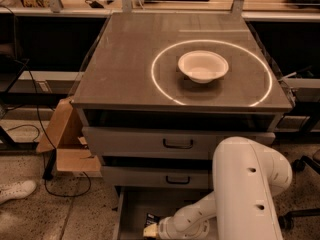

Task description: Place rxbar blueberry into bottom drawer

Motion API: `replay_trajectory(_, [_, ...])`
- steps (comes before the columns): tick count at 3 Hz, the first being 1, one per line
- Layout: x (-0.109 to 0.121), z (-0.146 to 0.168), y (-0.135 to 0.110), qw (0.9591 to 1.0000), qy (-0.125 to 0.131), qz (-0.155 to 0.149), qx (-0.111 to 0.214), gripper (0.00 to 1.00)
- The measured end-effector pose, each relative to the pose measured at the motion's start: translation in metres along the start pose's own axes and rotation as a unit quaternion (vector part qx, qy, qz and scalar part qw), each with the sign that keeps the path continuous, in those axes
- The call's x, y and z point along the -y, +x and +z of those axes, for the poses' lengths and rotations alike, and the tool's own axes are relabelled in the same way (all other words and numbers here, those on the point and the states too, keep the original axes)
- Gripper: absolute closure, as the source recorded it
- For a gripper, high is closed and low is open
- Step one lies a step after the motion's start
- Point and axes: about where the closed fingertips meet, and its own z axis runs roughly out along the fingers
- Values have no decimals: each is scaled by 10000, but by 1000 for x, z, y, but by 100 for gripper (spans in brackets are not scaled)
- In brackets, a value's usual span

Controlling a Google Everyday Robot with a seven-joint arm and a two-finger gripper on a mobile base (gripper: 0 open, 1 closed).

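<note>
One hand, mine, sits inside the open bottom drawer, toward six o'clock from the white bowl. The rxbar blueberry lies at its tip; whether gripped, I cannot tell.

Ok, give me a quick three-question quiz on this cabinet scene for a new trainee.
1. True or false: the white bowl sits inside the ring of light on the cabinet top.
2. Which drawer is open? A) top drawer B) middle drawer C) bottom drawer
3. Where is the gripper?

Key:
1. True.
2. C; the two above it are shut.
3. Down inside the open bottom drawer, towards its left side, with a dark wrapper, likely the rxbar blueberry, at its tip.
</note>
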Motion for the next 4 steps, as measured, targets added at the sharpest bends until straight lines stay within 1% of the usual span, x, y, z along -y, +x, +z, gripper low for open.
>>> replay_trajectory(1, [9, 10, 1, 9999, 100, 113, -40, 100])
replay_trajectory(3, [20, 24, -2, 9993, 183, 311, -35, 100])
replay_trajectory(4, [29, 30, 0, 9987, 238, 446, -86, 100])
